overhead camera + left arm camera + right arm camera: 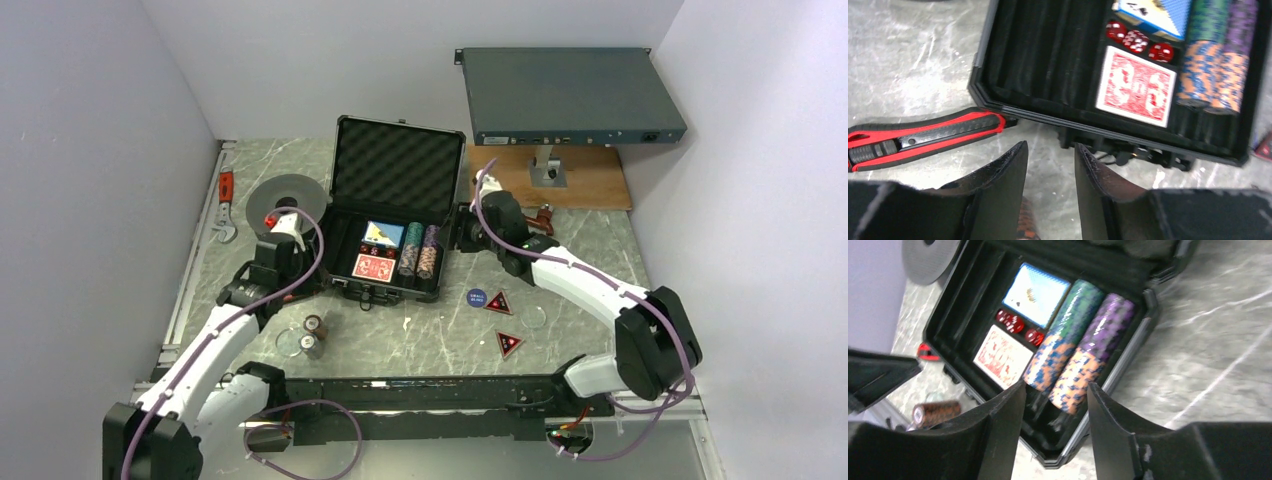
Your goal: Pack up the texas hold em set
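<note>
Plainly, two chip rolls (pixel 311 345) stood upright on the bench (pixel 440 340) at 7 o'clock of the open case (pixel 398 168), just 6 o'clock of the nearer, half-spread, empty left claw (pixel 1050 147), while the right claw (pixel 1057 387), parted and empty, hovered at its 3 o'clock.

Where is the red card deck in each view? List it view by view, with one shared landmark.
Top external: red card deck, front middle of the open case.
Left wrist: right of centre, inside the case.
Right wrist: left of centre.
Shared landmark: chip stacks lying alongside it.
</note>
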Action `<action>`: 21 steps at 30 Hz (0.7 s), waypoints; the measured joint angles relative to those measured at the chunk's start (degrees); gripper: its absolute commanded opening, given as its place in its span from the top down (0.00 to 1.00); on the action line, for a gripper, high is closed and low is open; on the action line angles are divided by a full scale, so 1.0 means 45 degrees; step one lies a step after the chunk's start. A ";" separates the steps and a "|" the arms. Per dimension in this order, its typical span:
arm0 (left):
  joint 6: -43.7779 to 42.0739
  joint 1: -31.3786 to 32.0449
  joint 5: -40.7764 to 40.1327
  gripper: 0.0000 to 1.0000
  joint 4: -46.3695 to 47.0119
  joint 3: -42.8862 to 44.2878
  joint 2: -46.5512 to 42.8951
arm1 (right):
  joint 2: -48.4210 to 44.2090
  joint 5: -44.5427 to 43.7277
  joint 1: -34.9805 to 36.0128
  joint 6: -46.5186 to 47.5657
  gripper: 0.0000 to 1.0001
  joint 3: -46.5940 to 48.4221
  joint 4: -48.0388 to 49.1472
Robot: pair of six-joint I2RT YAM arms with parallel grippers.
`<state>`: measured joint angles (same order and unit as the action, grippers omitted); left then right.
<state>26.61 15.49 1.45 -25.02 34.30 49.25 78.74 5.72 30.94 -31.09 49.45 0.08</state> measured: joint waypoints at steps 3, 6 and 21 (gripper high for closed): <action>0.0534 -0.0005 -0.0850 0.55 0.0486 -0.0437 0.0631 | 0.0141 0.0559 0.0432 -0.0097 0.55 0.0000 -0.0005; 0.0811 0.0000 -0.1418 0.55 0.1005 -0.0719 0.1005 | 0.0447 0.0971 0.0767 -0.0243 0.57 -0.0015 0.0039; 0.1258 -0.0019 -0.2433 0.58 0.5061 -0.1039 0.4167 | 0.4056 0.1520 0.0933 -0.0899 0.60 0.0335 0.1593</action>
<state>32.27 15.40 -9.50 -2.24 29.63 68.01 96.99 12.56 35.14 -35.14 50.96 7.25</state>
